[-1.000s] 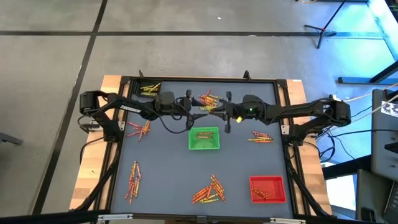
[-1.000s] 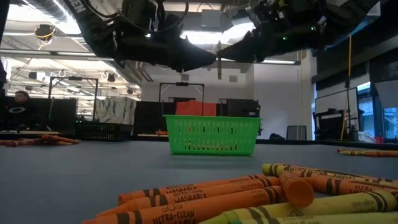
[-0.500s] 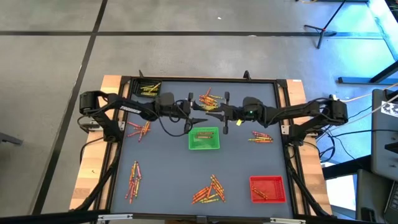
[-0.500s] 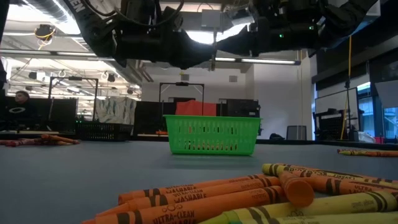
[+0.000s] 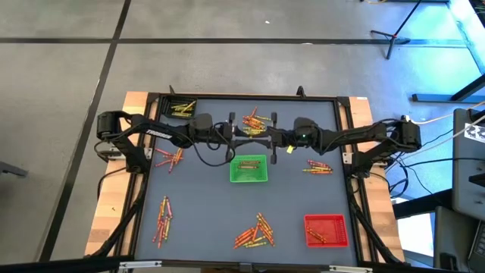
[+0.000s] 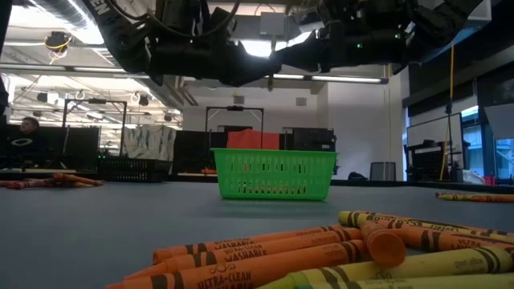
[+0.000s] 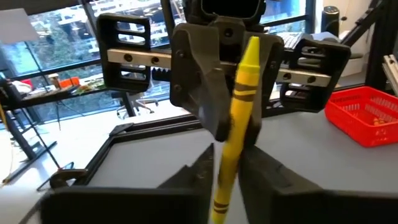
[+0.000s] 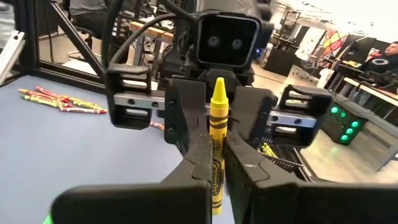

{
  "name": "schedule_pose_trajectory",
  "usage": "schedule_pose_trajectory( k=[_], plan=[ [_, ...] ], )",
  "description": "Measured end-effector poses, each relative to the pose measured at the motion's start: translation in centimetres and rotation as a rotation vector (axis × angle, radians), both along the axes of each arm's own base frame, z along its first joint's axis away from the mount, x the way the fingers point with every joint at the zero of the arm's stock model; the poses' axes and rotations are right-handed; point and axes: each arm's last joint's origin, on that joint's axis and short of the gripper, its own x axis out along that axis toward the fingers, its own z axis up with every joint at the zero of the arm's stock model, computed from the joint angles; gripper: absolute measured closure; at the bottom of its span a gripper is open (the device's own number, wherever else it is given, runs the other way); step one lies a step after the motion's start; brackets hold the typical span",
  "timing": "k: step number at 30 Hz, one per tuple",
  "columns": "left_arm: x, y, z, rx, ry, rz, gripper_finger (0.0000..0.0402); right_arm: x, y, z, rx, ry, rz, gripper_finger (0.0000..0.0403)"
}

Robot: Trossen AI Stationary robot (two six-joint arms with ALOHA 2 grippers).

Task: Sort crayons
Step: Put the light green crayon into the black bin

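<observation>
a yellow crayon (image 7: 239, 118) is held up in the air above the green tray (image 5: 248, 169), clamped by the fingers of both the left gripper (image 5: 241, 136) and the right gripper (image 5: 267, 137), most likely so it can be passed across.

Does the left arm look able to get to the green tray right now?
Probably, once freed: the green tray lies just beside the left gripper with nothing between, but the right gripper grips the same yellow crayon and must release.

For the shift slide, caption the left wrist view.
Mid-air handover: left gripper and right gripper both clamp one yellow crayon, red tray behind.
</observation>
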Motion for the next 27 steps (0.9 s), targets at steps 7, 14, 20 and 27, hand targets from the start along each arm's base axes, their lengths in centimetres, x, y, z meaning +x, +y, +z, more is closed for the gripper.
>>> schedule_pose_trajectory(
  k=[7, 14, 20, 27],
  plan=[
    [0.0, 0.1, 0.0, 0.003, 0.005, 0.038, 0.0389, 0.0, 0.0, -0.1, 0.061, 0.016, -0.003, 0.0354],
    [-1.4, 0.4, 0.9, 0.031, 0.143, 0.208, 0.0389, -2.3, 0.4, 1.9, 0.093, 0.085, 0.004, 0.0226],
    [-4.6, 0.9, 1.8, 0.114, 0.398, 0.517, 0.0388, -5.0, 0.7, 2.0, 0.154, 0.286, -0.052, 0.0168],
    [-10.0, 3.6, 2.9, 0.167, 0.656, 0.9, 0.0388, -5.6, 0.8, 0.4, 0.253, 0.454, -0.082, 0.0159]
  ],
)
